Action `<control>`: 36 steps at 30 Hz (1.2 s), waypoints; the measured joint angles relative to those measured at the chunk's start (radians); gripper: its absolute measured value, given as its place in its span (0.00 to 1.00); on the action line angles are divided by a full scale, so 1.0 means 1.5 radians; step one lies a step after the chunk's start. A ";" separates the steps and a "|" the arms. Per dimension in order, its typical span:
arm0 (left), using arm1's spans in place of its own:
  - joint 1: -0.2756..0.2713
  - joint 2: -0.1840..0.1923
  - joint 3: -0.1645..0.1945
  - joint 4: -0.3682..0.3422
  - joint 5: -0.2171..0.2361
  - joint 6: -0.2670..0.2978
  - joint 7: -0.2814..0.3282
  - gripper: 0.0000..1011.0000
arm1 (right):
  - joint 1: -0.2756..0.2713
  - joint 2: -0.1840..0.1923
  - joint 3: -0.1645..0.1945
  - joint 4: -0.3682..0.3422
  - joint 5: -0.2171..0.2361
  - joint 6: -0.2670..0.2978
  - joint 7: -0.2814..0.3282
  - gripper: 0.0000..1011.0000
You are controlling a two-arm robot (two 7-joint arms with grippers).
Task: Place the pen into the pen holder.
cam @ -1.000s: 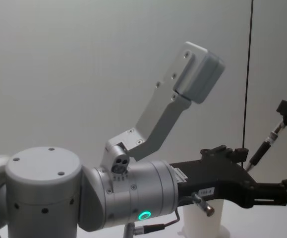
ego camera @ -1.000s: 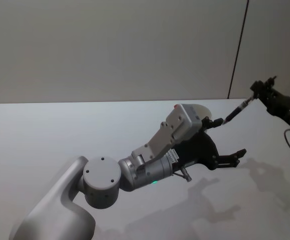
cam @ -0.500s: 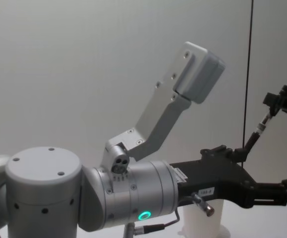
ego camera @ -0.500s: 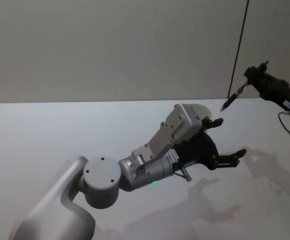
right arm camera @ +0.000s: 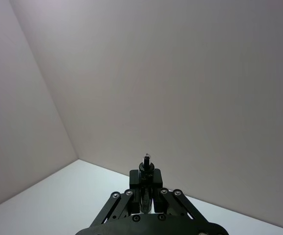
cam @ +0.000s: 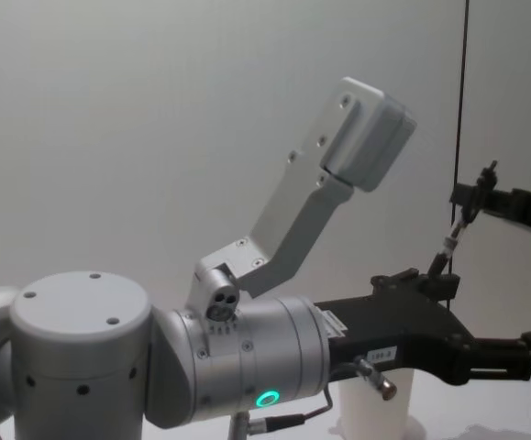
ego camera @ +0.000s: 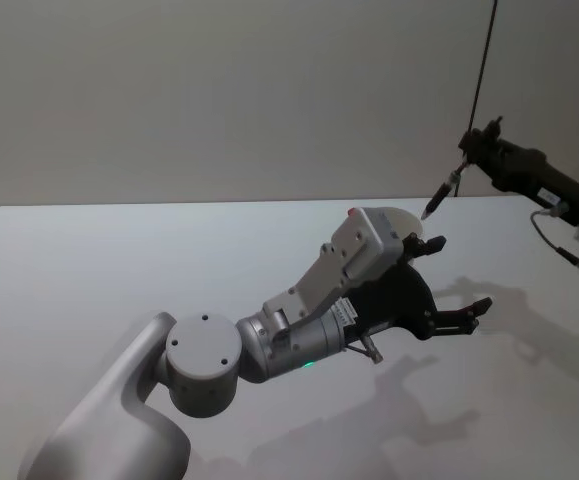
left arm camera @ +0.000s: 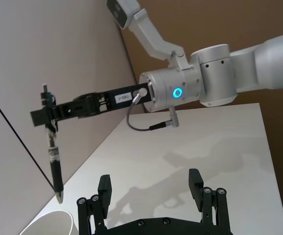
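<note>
My right pincer (ego camera: pixel 477 150) is clamped on the pen (ego camera: pixel 441 192), which hangs from it in the air, tip down, just above the rim of the white cup (left arm camera: pixel 53 224). My left pincer (ego camera: pixel 449 283) stands open beside that cup, in the air above the table (ego camera: pixel 119 260).

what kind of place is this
Likely a robot test bench: a bare white table against plain walls, where the right gripper holds a pen above a white cup beside the left gripper.
</note>
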 joint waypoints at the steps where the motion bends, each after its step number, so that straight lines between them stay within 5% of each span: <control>1: 0.000 0.000 0.000 0.000 0.000 0.000 0.000 0.99 | 0.004 -0.001 -0.002 0.007 -0.002 -0.002 0.002 0.13; 20: 0.000 0.000 0.000 0.000 0.000 0.000 0.000 0.99 | 0.103 -0.039 -0.051 0.173 -0.054 -0.073 0.022 0.13; 36: 0.000 0.000 0.000 0.000 0.000 0.000 0.000 0.99 | 0.146 -0.062 -0.083 0.266 -0.082 -0.128 0.014 0.13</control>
